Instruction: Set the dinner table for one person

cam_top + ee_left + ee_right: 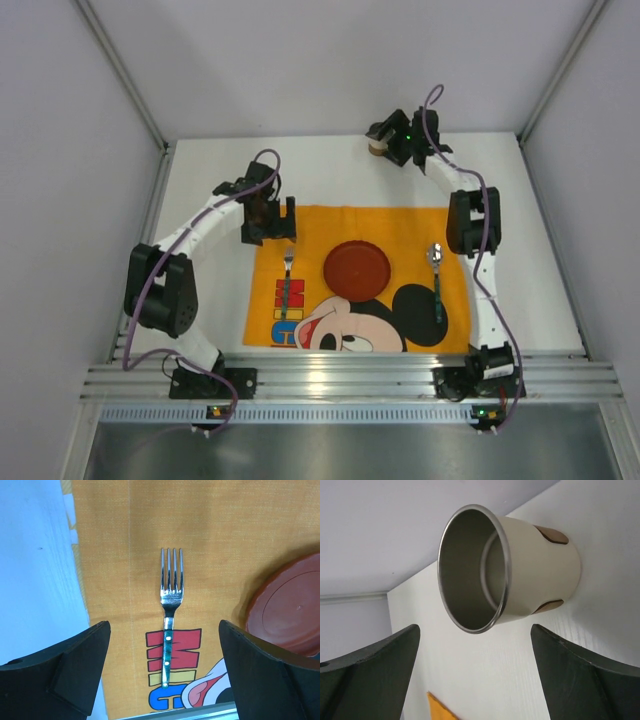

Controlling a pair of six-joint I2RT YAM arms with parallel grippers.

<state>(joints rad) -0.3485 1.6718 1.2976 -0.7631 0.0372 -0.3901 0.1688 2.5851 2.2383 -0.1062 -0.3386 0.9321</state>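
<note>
The white dinner table (330,175) carries an orange Mickey Mouse placemat (300,225). On the placemat lie a red plate (356,270) in the middle, a fork (286,285) to its left and a spoon (436,275) to its right. My left gripper (268,222) is open and empty above the placemat's far left corner. The left wrist view shows the fork (170,605) between its jaws and the plate (295,605) at the right. My right gripper (388,138) is open at the table's far edge, facing a cream steel-rimmed cup (520,570), not touching it.
Pale lilac walls close in the table on the left, far and right sides. A ribbed aluminium rail (350,380) runs along the near edge, with both arm bases on it. The cup (376,149) stands close to the far wall.
</note>
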